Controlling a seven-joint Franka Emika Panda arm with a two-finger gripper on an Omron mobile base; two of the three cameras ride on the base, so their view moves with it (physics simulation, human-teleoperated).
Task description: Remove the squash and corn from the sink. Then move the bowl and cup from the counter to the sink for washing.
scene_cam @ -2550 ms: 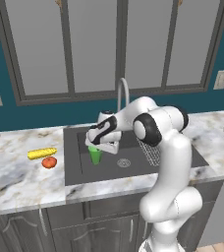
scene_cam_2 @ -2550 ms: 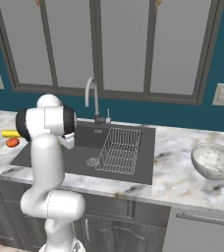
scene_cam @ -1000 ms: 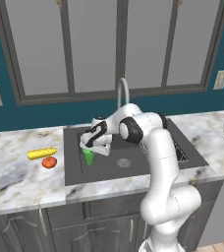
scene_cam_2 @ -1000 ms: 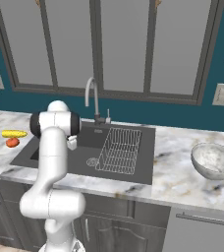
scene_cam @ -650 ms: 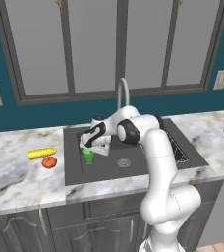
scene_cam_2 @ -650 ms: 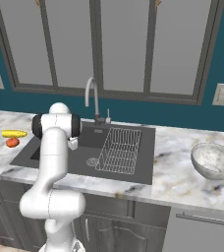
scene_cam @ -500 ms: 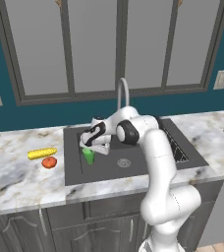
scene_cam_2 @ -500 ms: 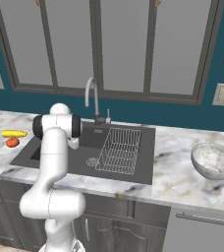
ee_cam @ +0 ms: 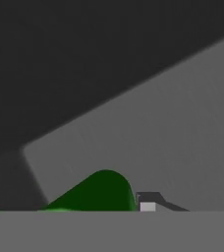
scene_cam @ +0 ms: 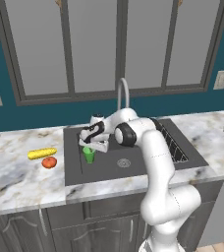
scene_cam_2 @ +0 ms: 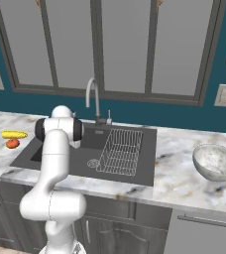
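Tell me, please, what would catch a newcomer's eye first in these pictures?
Probably the white arm reaching into the dark sink, its claw right at the bright green cup near the basin's left end. Next, the yellow corn and orange-red squash on the counter left of it.

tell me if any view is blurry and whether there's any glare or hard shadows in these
Hand view: dark but not blurry, the cup a clean-edged green shape against the dim sink floor. Left base view: sharp, evenly lit, no glare, only a faint shadow by the corn and squash. Right base view: equally crisp, the bowl showing mild shading inside.
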